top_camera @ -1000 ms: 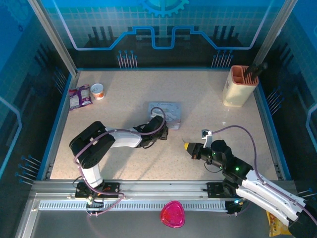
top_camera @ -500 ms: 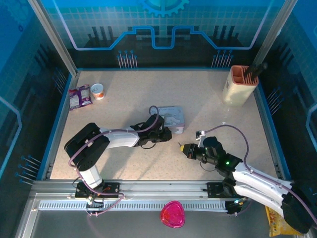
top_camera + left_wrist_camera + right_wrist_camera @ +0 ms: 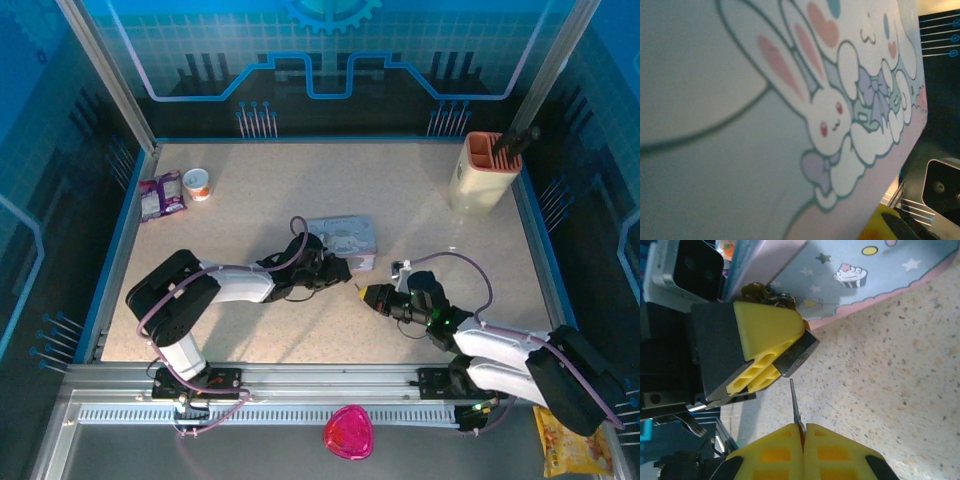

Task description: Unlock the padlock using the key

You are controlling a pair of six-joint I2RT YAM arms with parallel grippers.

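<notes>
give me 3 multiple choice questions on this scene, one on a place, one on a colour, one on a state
1. Where does the tin lie?
A) far left corner
B) mid-table, beside the left gripper
C) at the near edge

2. What colour are the fingers of the right gripper?
A) yellow
B) red
C) white

3. What state is the right gripper in?
A) wide open
B) shut on the key
C) shut on a cup

Answers: B, the top view shows it mid-table by that gripper; A, the right wrist view shows yellow pads; B, the key's blade sticks out between closed fingers.
</notes>
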